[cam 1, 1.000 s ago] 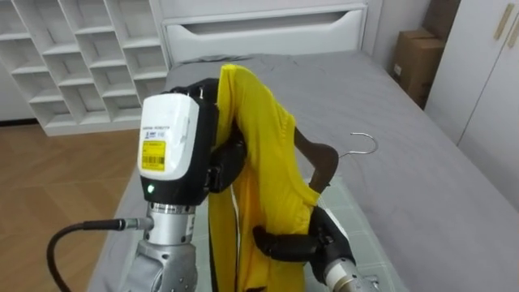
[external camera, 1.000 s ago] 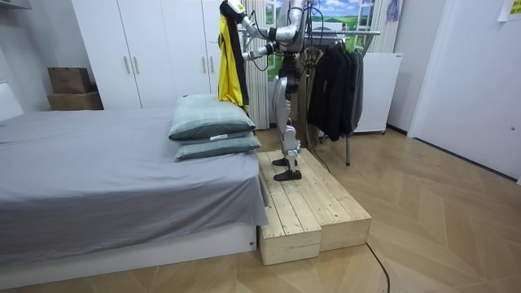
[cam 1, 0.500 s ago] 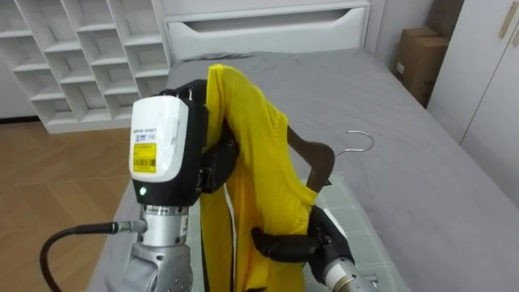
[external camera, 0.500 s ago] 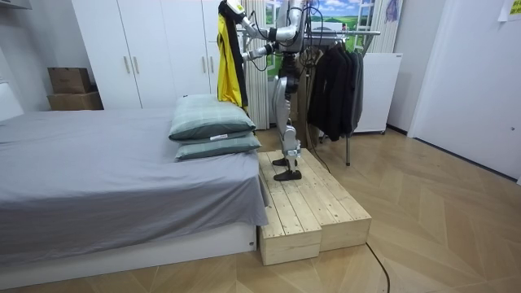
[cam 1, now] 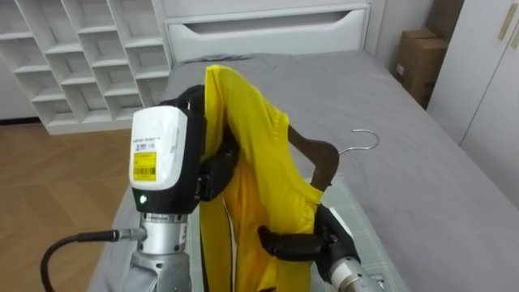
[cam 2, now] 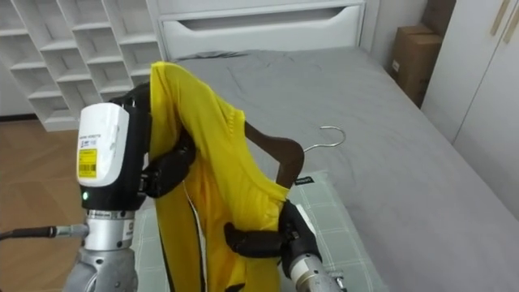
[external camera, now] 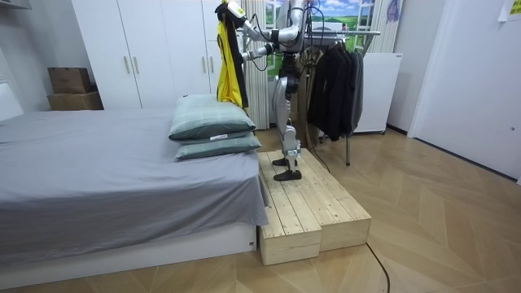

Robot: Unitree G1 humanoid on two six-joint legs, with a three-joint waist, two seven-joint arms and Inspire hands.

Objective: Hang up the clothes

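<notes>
A yellow garment [cam 1: 259, 162] hangs over a dark wooden hanger [cam 1: 315, 156] whose metal hook [cam 1: 365, 138] points to the right. My left hand [cam 1: 212, 166] is shut on the garment's top edge at the hanger's left shoulder. Lower down, my right hand [cam 1: 304, 242] is shut on the cloth below the hanger's neck. In the room view I stand on a wooden platform [external camera: 309, 212] beside the bed, holding the garment [external camera: 225, 57] high in front of me. The clothes rack [external camera: 350, 34] with dark clothes stands behind me.
Below the garment lie a green pillow [cam 1: 353, 215] and the grey bed [cam 1: 405, 146]. White cubby shelves [cam 1: 81, 57] stand at the far left, cardboard boxes [cam 1: 413, 61] and a white wardrobe [cam 1: 486, 81] at the right.
Both hands have kept the garment and hanger at about the same height. The grips stay the same.
</notes>
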